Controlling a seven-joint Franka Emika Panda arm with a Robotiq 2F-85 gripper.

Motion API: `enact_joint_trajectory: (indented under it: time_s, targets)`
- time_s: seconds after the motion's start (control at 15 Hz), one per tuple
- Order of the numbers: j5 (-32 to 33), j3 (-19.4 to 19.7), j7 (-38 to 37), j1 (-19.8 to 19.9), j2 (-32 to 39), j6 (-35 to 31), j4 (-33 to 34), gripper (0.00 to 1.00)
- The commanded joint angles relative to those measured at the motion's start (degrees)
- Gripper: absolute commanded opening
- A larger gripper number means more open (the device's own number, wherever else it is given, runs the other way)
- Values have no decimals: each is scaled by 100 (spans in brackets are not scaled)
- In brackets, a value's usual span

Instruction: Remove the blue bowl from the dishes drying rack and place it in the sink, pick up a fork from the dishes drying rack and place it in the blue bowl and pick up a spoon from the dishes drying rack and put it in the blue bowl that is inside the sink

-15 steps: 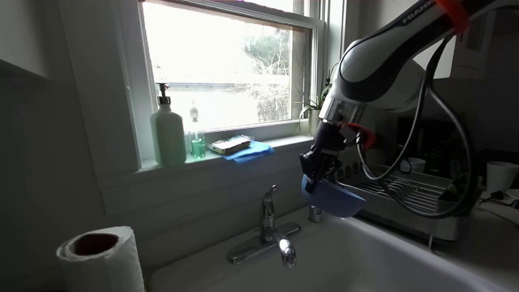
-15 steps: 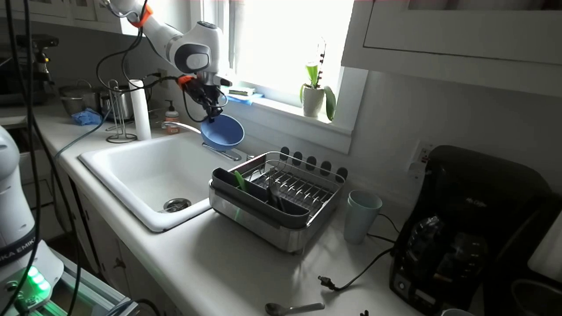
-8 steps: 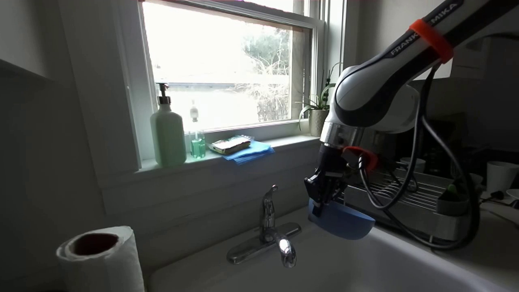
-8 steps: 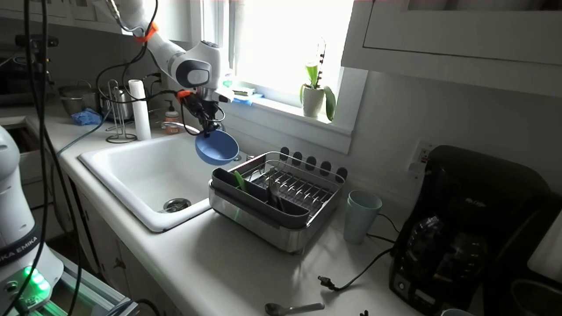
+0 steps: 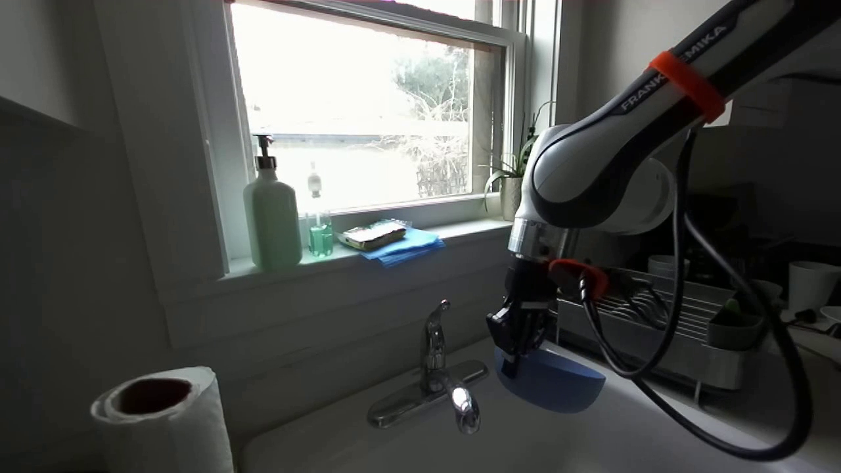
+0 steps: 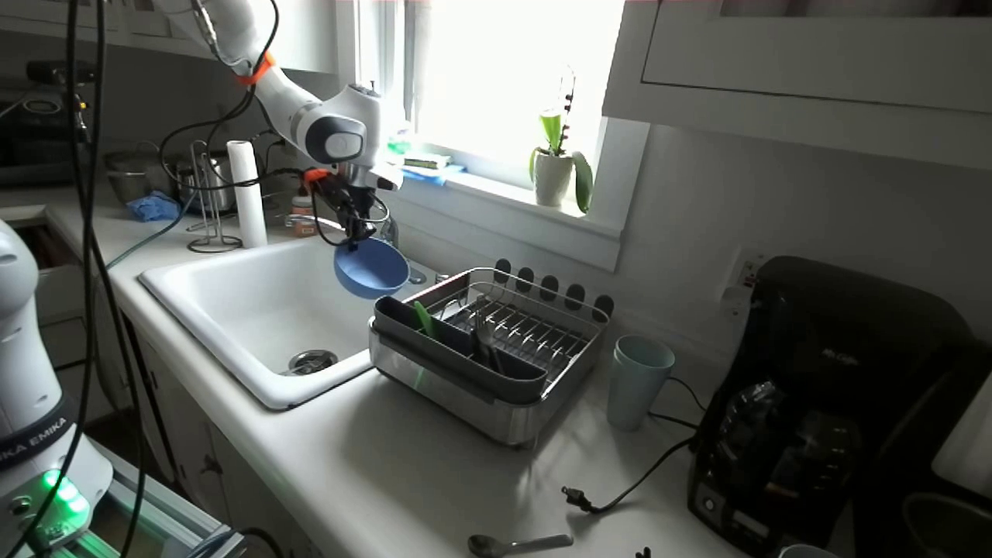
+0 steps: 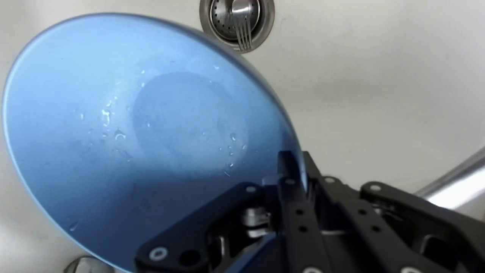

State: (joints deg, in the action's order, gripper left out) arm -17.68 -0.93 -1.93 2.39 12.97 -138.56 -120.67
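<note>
Blue bowl [image 7: 182, 113]: up in the air over the back part of the sink [image 6: 248, 310], tilted, its inside facing the camera in an exterior view.
Gripper [image 7: 301, 167]: clamped on the bowl's rim, one finger inside the wall and one outside, easy to see in the wrist view.
Faucet side: the tight bit imo. The faucet [image 5: 463, 404] is near the bowl in an exterior view, with a bit of gap showing between. How they line up in depth, can't tell.
Rack side: the bowl's low edge almost lines up with the sink-side corner of the dishes drying rack [image 6: 508, 422] in an exterior view. Real gap there, can't tell.
Room to move: white basin stretches from around the bowl out to the drain [image 7: 219, 22], and past that to the front rim. Height over the basin floor, can't tell either.
Paper towel roll [image 5: 164, 420]: beside the sink in both exterior views, well apart from the bowl.
Wrist view extras: a stray fork [image 7: 241, 13] lying over the drain, plus water drops [image 7: 107, 113] on the bowl's inner wall.
Rack caddy [image 6: 434, 358]: an exterior view gives you a green handle [image 6: 424, 319] and some upright cutlery [image 6: 484, 341], too murky to sort.
Counter [image 6: 372, 457]: a loose spoon [image 6: 519, 546] and a coffee maker [image 6: 837, 387], same deal, exterior view.
Windowsill [image 5: 466, 230]: pump bottle [image 5: 271, 217] and blue cloth [image 5: 407, 245] show nicely in an exterior view.
</note>
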Motion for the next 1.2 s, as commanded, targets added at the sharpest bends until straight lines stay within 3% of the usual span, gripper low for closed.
enact_joint_trajectory:
  time_s: [0.0, 0.6, 0.8, 0.87, 1.13]
  targets:
    - [115, -119, -14, -162, 370, 184, 176, 1]
    - [289, -211, 262, -287, 913, -55, 22, 1]
    - [730, -118, 529, -300, 1136, 6, 100, 1]
    - [478, -213, 375, -267, 1006, -13, 20, 5]
    - [673, -175, 445, -261, 1119, -14, 25, 5]
